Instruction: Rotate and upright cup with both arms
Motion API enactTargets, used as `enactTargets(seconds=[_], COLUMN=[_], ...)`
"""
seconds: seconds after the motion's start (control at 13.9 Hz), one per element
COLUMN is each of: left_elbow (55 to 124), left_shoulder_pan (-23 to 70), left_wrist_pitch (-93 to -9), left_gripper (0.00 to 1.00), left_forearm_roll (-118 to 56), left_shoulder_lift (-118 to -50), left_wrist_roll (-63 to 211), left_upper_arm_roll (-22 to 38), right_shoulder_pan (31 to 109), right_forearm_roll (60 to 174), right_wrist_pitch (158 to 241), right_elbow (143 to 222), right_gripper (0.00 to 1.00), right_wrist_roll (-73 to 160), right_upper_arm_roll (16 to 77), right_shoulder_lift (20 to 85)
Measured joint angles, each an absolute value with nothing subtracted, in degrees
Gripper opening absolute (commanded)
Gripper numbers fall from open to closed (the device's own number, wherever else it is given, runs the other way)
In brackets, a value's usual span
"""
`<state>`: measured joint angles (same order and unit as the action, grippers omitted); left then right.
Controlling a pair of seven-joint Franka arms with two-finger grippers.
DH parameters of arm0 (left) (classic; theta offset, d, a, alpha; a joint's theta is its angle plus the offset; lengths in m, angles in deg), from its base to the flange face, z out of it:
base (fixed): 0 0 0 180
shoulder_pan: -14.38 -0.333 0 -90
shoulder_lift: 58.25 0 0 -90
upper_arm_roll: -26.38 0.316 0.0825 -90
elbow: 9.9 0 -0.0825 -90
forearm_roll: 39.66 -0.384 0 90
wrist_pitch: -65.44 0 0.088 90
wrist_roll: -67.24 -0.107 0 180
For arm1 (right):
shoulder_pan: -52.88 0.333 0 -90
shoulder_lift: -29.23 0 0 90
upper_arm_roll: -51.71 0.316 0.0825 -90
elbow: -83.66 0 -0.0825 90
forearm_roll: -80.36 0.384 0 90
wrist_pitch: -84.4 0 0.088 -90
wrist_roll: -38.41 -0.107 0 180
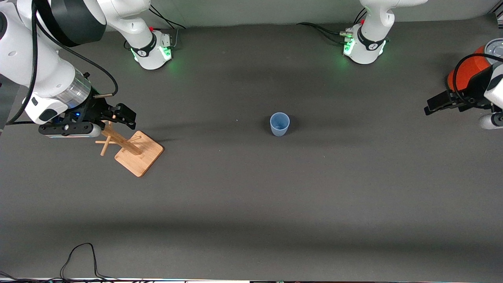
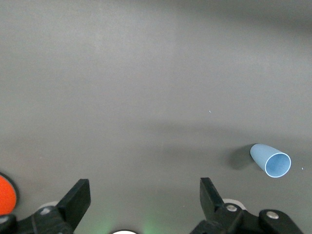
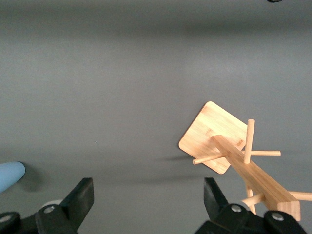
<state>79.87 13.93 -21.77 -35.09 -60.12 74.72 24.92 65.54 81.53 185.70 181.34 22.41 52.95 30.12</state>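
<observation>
Since the cup (image 1: 279, 124) already stands mouth-up mid-table, well clear of both arms, I see neither clearly nearer. Left gripper (image 2: 145, 197) high beside the can (image 1: 467, 70), right gripper (image 3: 148, 197) over the rack (image 1: 129, 147); both wide open, empty, waiting.

The front camera looks down from high across the surface (image 1: 251, 204), arm bases along the frame's top. Each wrist camera looks past its own spread pincer fingers — left pincer (image 2: 145, 202), right pincer (image 3: 148, 200) — and both catch the cup (image 1: 279, 124), mid-frame in front.
</observation>
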Motion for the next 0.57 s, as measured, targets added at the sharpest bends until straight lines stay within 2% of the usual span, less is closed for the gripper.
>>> enactTargets(seconds=[0.57], left_elbow=[79.5], left_shoulder_pan=[14.1], left_wrist_pitch=[-21.8], left_gripper=[1.0], left_forearm_roll=[-36.6], left_shoulder_lift=[-60.9], left_wrist_roll=[69.9], left_upper_arm_roll=[25.1], right_shoulder_pan=[65.5], right_forearm_roll=[79.6], right_wrist_pitch=[187.4], right_elbow=[179.2], right_gripper=[1.0], right_wrist_roll=[22.4], right_upper_arm_roll=[52.9], right_shoulder_lift=[31.3])
